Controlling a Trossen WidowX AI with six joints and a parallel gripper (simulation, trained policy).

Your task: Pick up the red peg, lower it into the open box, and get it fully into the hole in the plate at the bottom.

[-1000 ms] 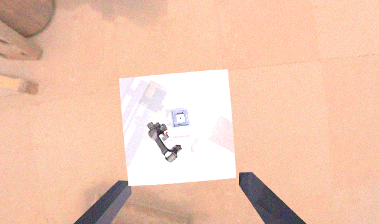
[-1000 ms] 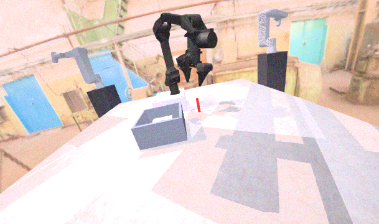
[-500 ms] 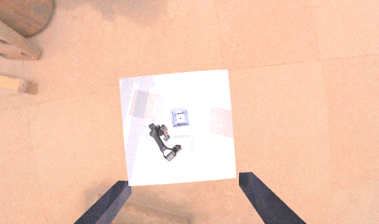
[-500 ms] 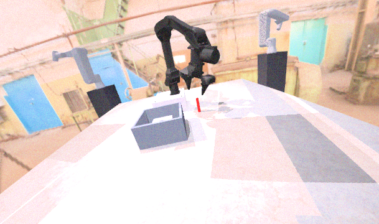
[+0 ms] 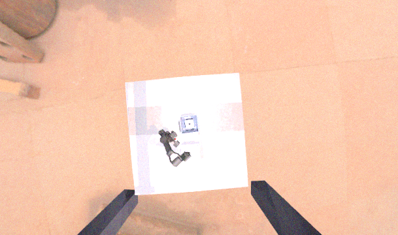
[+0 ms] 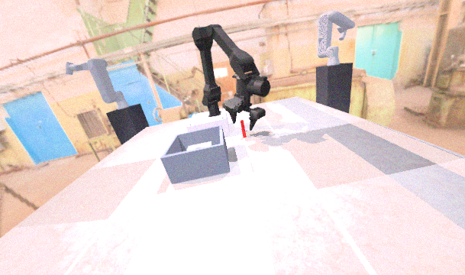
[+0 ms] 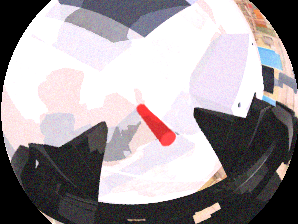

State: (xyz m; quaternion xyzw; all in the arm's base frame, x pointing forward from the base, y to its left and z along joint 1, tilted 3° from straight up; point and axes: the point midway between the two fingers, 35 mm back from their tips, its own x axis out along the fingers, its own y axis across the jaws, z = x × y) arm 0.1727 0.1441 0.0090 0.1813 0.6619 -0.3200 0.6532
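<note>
The end effector (image 5: 175, 138) (image 6: 243, 124) (image 7: 151, 118) is spread nearly as wide as it goes, pointing down with nothing in its grip. In the wrist view the red peg (image 5: 175, 139) (image 6: 243, 128) (image 7: 156, 125) shows in the gap between the two fingertips, touching neither in that view; in the exterior view it stands upright on the worktop (image 5: 218, 156) (image 6: 232, 221) (image 7: 60, 60), its top near the level of the fingertips. The black arm (image 5: 167, 148) (image 6: 206, 65) bends over from its far end to hold the end effector there. Near the peg sits the open blue-grey box (image 5: 182, 128) (image 6: 198, 164), with the pale plate (image 5: 186, 126) (image 6: 199, 147) inside; in the top view, a small dark hole marks the plate's middle. The peg is outside the box.
</note>
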